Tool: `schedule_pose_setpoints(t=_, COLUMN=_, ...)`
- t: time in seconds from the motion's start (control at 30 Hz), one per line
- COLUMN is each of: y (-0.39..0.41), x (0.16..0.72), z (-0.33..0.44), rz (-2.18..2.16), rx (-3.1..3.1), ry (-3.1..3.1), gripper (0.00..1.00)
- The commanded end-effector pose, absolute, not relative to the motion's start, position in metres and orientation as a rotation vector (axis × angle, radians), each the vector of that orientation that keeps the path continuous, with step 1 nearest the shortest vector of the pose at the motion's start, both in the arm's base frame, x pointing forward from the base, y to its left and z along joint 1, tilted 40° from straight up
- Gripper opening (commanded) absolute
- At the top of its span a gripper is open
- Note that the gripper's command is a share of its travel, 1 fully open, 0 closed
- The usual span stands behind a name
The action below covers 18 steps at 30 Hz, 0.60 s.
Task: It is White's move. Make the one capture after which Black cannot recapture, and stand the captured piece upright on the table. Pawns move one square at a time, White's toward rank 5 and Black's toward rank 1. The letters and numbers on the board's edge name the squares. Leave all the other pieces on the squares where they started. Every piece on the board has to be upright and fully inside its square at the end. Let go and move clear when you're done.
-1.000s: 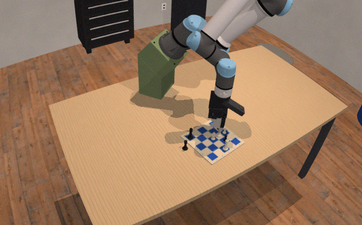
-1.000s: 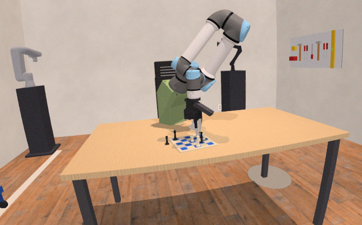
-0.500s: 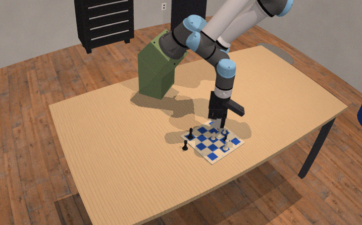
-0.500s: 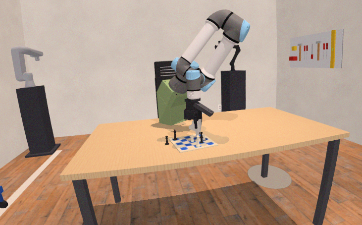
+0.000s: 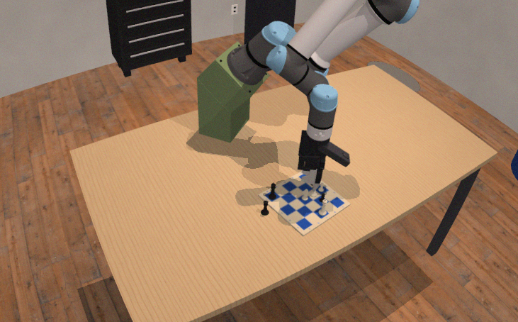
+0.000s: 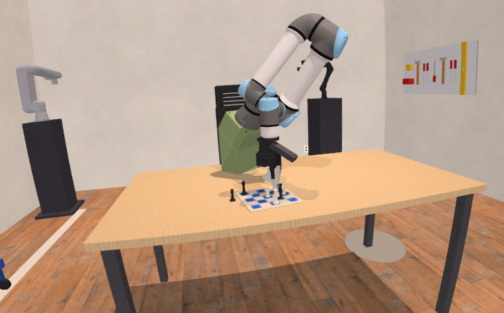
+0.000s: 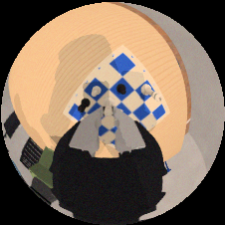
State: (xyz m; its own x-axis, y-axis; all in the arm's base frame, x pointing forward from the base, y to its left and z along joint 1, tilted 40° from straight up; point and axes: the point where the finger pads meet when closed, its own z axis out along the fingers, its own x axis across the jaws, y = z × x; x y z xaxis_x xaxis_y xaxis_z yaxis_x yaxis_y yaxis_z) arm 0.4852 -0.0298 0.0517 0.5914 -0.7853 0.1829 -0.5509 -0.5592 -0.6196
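Note:
The gripper [image 5: 314, 186] [image 6: 276, 186] [image 7: 108, 106] points down over the blue and beige board [image 5: 304, 232] [image 6: 252, 210] [image 7: 123, 49], shut on a white piece [image 5: 313, 194] standing low at a light square. A white pawn [image 5: 305, 196], another short white piece [image 5: 322, 189] [image 7: 96, 91] and a black piece [image 5: 322, 197] [image 6: 280, 192] [image 7: 121, 89] stand close by. The white king [image 5: 324, 208] [image 6: 276, 198] [image 7: 146, 90] stands at one edge. A black piece [image 5: 273, 192] [image 6: 243, 187] stands at the left corner; another [image 7: 84, 106] shows only in the wrist view. One black piece [image 5: 265, 208] [image 6: 232, 195] stands upright on the table. Edge labels are unreadable.
The wooden table [image 5: 164, 199] [image 6: 176, 209] carries the board and the green arm base [image 5: 220, 99] [image 6: 238, 151] behind it. The pieces around the fingertips stand about one square away. The table's front edge lies beyond the board in the wrist view.

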Motion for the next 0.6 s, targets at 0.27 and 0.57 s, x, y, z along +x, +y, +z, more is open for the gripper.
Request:
schedule_pose_setpoints(t=0.27, y=-0.0304, x=0.4862, z=0.0524, rz=-0.615, rx=-2.314, ry=1.06, gripper=0.0)
schedule_pose_setpoints(t=0.57, y=-0.0304, x=0.4862, z=0.0524, rz=-0.615, rx=-2.314, ry=1.06, gripper=0.1)
